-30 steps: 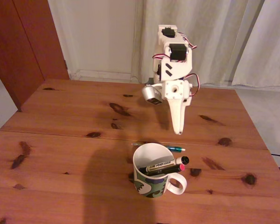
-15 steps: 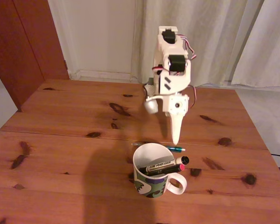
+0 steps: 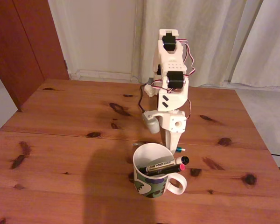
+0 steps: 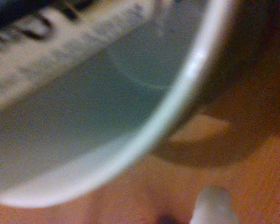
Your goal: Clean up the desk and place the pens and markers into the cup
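Arm has dropped since a second ago: gripper (image 3: 170, 143) was hanging well above the cup, now its tip sits right behind the far rim, just above the desk.

Desk (image 3: 60, 158): reddish pine, dark knots, seam running across it behind the cup.

Cup (image 3: 153, 170): upright near the front, handle to the right in the fixed view. Wrist view is blurred, shows its white rim (image 4: 177, 100) and inside up close.

White marker (image 3: 164, 164): black cap, lies tilted in the cup, cap end over the right rim. Black pen with red tip (image 3: 179, 167) lies alongside it.

Teal pen (image 3: 179, 150): on the desk behind the cup, just right of the gripper tip.

Jaw opening: cannot tell, finger seen edge-on.
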Motion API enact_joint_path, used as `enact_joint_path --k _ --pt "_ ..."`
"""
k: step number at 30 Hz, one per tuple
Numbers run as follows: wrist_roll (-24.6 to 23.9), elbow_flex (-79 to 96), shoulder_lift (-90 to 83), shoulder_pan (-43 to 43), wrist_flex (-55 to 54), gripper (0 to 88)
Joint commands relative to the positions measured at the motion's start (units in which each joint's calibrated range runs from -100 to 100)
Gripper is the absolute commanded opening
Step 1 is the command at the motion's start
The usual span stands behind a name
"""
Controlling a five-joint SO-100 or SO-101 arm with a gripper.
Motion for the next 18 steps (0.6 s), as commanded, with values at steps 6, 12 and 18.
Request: enact_joint_path --k 6,12,18 --pt "1.76 0.36 -1.02 0.32 1.13 14.8" --pt "3.75 -0.18 -1.1 0.88 6.81 14.8" --pt "4.07 0.36 -1.1 0.96 6.89 14.8"
